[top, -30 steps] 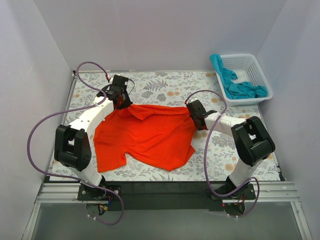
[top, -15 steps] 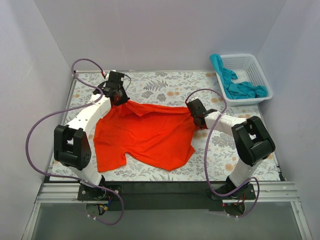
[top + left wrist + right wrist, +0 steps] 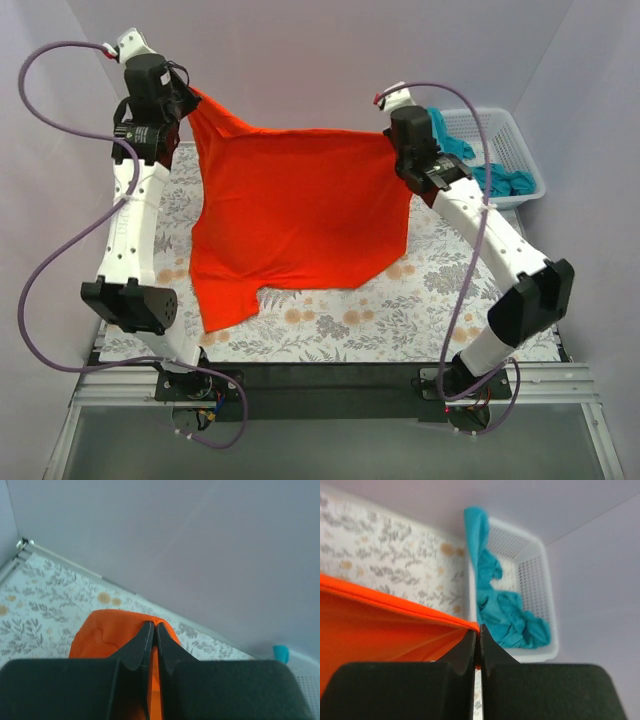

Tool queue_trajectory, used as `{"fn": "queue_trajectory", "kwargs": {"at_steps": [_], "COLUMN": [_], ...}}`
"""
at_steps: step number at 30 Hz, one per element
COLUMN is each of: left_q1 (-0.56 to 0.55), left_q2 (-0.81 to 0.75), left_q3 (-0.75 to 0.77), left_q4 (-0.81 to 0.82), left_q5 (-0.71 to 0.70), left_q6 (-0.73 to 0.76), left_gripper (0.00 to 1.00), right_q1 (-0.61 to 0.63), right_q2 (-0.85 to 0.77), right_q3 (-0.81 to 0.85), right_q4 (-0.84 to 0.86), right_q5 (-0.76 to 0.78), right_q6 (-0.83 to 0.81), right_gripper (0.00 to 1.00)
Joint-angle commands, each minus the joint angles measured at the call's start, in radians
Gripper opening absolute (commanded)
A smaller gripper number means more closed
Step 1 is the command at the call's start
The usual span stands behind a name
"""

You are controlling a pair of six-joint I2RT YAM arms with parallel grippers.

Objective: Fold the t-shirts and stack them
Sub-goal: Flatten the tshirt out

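An orange t-shirt (image 3: 300, 215) hangs in the air, stretched between both grippers, its lower hem and a sleeve trailing near the floral table (image 3: 400, 310). My left gripper (image 3: 188, 95) is shut on its upper left corner, held high; the cloth shows in the left wrist view (image 3: 107, 632) around the fingertips (image 3: 146, 632). My right gripper (image 3: 400, 135) is shut on the upper right corner; the taut orange edge (image 3: 385, 617) runs to its fingertips (image 3: 469, 639). A teal t-shirt (image 3: 480, 175) lies in the white basket (image 3: 520, 135), also in the right wrist view (image 3: 507, 615).
The white basket (image 3: 540, 595) stands at the back right of the table, close behind my right arm. Grey walls (image 3: 330, 60) enclose the back and both sides. The arm bases and a black rail (image 3: 330, 375) run along the near edge.
Both grippers have risen steeply from the table, lifting the orange t-shirt from lying flat to hanging spread in the air. The left arm moved far up and left, the right up and back.
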Motion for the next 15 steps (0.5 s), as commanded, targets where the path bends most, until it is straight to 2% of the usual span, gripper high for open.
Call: {"fn": "queue_trajectory", "kwargs": {"at_steps": [1, 6, 11, 15], "left_q1": [-0.006, -0.006, -0.006, -0.006], "left_q2": [-0.165, -0.441, -0.623, -0.742], "left_q3": [0.043, -0.076, -0.131, -0.149], "left_q4": [0.067, 0.180, 0.170, 0.154], "left_q5": [-0.042, -0.043, -0.019, -0.002], "left_q6": [0.063, 0.099, 0.129, 0.158], "left_gripper": [0.00, 0.00, 0.00, 0.00], "right_q1": [-0.003, -0.003, -0.003, -0.002], "right_q2": [-0.148, -0.384, -0.662, -0.776], "right_q3": [0.103, 0.037, -0.069, -0.083], "right_q4": [-0.026, -0.047, -0.086, -0.162], "right_q5": [0.002, -0.099, -0.224, -0.285], "right_q6": [-0.079, -0.095, -0.055, -0.027], "right_gripper": [0.01, 0.01, 0.01, 0.01]}}
